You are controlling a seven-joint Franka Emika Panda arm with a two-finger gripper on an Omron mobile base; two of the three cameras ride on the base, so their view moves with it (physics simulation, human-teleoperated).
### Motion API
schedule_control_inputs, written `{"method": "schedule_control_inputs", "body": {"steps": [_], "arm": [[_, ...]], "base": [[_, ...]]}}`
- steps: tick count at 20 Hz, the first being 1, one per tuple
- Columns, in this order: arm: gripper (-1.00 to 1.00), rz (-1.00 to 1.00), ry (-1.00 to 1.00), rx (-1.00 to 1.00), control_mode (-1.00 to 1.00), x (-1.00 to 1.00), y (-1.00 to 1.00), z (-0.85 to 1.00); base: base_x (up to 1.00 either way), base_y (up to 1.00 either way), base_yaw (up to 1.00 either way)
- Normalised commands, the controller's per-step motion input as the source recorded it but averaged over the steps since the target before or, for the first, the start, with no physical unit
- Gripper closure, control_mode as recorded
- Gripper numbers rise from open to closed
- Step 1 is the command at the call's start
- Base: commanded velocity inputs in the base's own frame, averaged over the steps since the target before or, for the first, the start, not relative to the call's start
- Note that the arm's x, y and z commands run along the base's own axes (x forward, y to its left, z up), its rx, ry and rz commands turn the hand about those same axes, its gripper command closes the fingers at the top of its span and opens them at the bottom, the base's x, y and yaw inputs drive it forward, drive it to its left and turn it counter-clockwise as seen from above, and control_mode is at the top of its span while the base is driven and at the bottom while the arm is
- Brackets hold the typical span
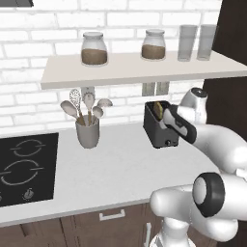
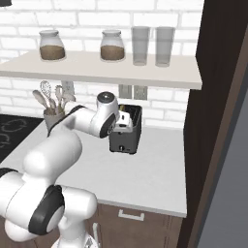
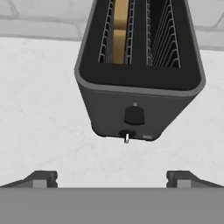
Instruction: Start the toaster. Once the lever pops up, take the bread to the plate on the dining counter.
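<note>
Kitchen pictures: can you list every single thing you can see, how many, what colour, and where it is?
toaster: 1, black, on the pale worktop by the wall
bread: 1 slice, brown, in one toaster slot
jars: 2, clear with brown filling, on the shelf
glasses: 2, clear, on the shelf
utensil holder: 1, grey, holding spoons and a whisk, on the worktop
hob: 1, black, set in the worktop
gripper: 1, dark tips, open, in front of the toaster
</note>
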Motion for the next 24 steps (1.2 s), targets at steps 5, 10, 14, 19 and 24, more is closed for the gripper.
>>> {"method": "schedule_control_inputs", "body": {"steps": [5,10,14,19,24], "arm": [[-1.0,0.0,0.0,-0.01,-1.0,0.29,0.05,-0.12],[-1.0,-0.01,0.0,0.0,-1.0,0.31,0.04,-0.03],[-1.0,0.0,0.0,0.0,-1.0,0.32,0.0,0.0],[-1.0,0.0,0.0,0.0,-1.0,0.12,0.01,-0.04],[-1.0,0.0,0.0,0.0,-1.0,0.0,0.11,-0.07]], "base": [[0.0,0.0,0.0],[0.0,0.0,0.0],[0.0,0.0,0.0],[0.0,0.0,0.0],[0.0,0.0,0.0]]}}
